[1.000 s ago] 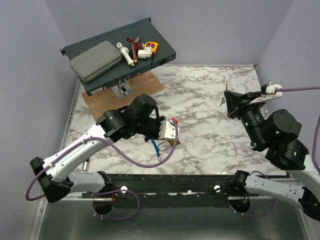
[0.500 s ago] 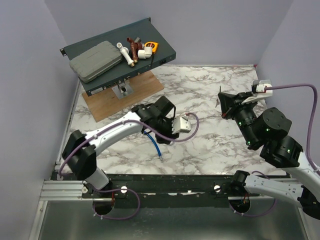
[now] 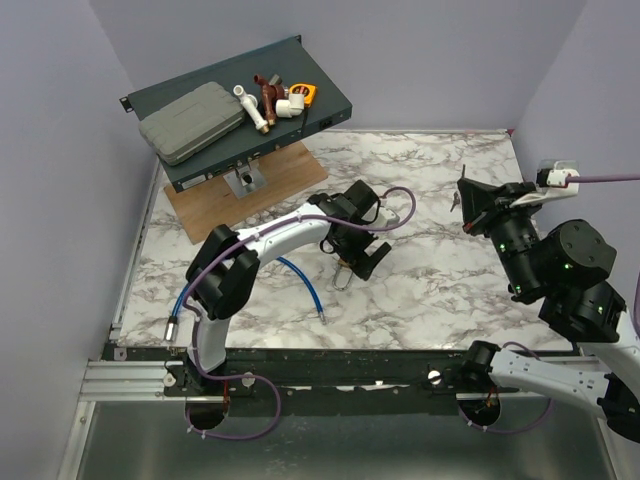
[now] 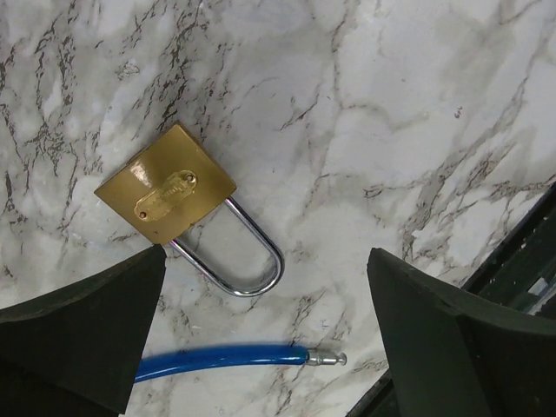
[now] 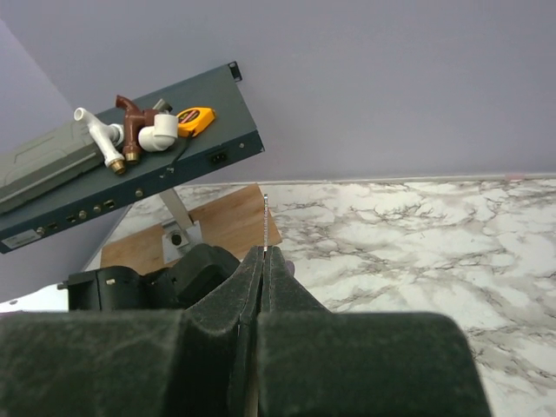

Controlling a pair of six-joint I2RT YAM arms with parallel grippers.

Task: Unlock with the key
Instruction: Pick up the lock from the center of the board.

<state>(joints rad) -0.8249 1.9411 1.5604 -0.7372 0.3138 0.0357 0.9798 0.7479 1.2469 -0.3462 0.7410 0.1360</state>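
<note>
A brass padlock (image 4: 165,195) with a silver shackle (image 4: 252,276) lies flat on the marble table. My left gripper (image 4: 269,347) hovers right above it, open wide, with nothing between its fingers (image 4: 78,339). In the top view the left gripper (image 3: 356,252) covers most of the padlock (image 3: 343,275). My right gripper (image 5: 265,254) is shut on the key (image 5: 265,221), whose thin silver blade sticks up past the fingertips. In the top view the right gripper (image 3: 466,205) is held above the table's right side, well apart from the padlock.
A blue cable (image 4: 217,358) with a metal tip lies just beside the shackle and curves left across the table (image 3: 300,280). At the back left a dark rack unit (image 3: 240,110) carries a grey case, pipe fittings and a tape measure, above a wooden board (image 3: 250,190).
My left arm has come down toward the table and its gripper has opened above the padlock. The right arm shifted a little, still gripping the key.
</note>
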